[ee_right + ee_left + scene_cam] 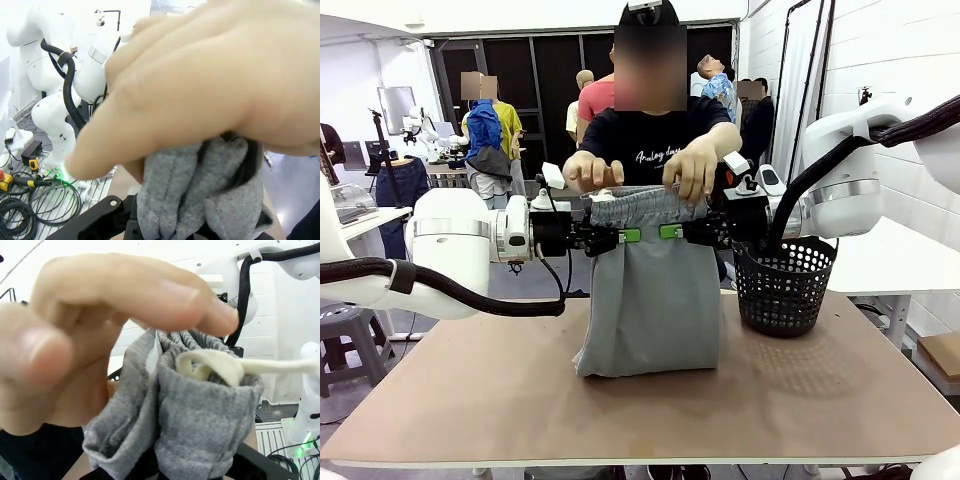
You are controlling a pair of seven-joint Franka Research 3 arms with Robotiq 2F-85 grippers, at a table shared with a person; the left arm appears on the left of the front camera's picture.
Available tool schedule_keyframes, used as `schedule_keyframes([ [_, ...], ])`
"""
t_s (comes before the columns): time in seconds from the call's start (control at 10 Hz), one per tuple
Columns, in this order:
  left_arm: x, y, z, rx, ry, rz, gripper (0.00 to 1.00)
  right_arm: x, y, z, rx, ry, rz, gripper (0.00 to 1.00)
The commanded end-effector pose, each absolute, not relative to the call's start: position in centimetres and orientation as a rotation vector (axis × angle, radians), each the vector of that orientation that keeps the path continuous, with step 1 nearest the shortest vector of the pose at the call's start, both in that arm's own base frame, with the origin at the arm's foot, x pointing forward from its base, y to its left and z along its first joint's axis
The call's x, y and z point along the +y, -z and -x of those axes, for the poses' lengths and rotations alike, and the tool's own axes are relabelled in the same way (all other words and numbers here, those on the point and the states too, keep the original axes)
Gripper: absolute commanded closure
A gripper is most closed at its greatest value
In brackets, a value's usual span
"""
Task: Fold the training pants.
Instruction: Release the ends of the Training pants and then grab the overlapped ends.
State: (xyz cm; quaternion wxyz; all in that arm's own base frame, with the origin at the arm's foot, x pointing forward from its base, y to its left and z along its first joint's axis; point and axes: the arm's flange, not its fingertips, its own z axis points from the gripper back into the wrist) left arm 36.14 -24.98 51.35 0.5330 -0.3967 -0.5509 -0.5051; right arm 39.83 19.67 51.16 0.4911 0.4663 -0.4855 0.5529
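Fingers close on the pants from both sides: left fingers and right fingers each pinch grey cloth under the waistband, where a person's hands are. Its hem rests mid-tabletop. Basket stands close right; open brown board lies left and front.

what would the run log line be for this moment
left gripper: shut on training pants | right gripper: same | person's hands: at waistband | lower end: on table
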Motion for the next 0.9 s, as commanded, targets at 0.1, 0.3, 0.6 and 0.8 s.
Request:
schedule_keyframes([
  [0.1,-25.17,-51.67,-35.93,-1.32,1.185,0.944,1.0,19.45,-51.2,-39.44,-1.189,-1.346,-1.144,1.0],
  [0.3,-25.17,-51.67,-35.93,-1.32,1.185,0.944,1.0,19.45,-51.2,-39.44,-1.189,-1.346,-1.144,1.0],
  [0.6,-25.17,-51.67,-35.93,-1.32,1.185,0.944,1.0,19.45,-51.2,-39.44,-1.189,-1.346,-1.144,1.0],
  [0.8,-25.17,-51.67,-35.93,-1.32,1.185,0.944,1.0,19.45,-51.2,-39.44,-1.189,-1.346,-1.144,1.0],
])
